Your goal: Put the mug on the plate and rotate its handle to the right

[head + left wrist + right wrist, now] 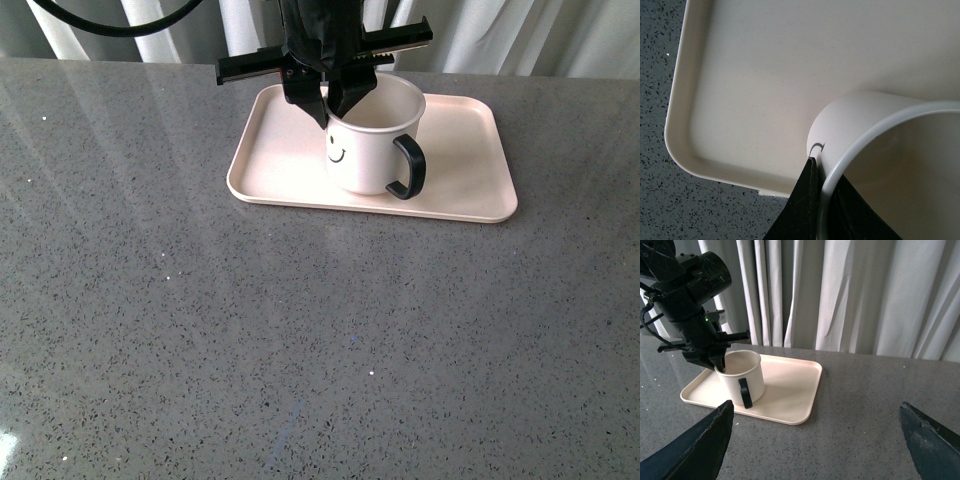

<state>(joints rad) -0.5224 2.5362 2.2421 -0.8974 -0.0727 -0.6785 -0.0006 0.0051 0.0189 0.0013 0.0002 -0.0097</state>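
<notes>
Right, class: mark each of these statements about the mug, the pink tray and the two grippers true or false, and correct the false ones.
1. The mug stands upright on the pink tray. True.
2. Its black handle points to the robot's left. False: it points to the right, angled slightly toward the front camera.
3. The left gripper grips the mug's rim, one finger inside and one outside. True.
4. The right gripper holds the tray's edge. False: it is open, well apart from the tray, and holds nothing.
</notes>
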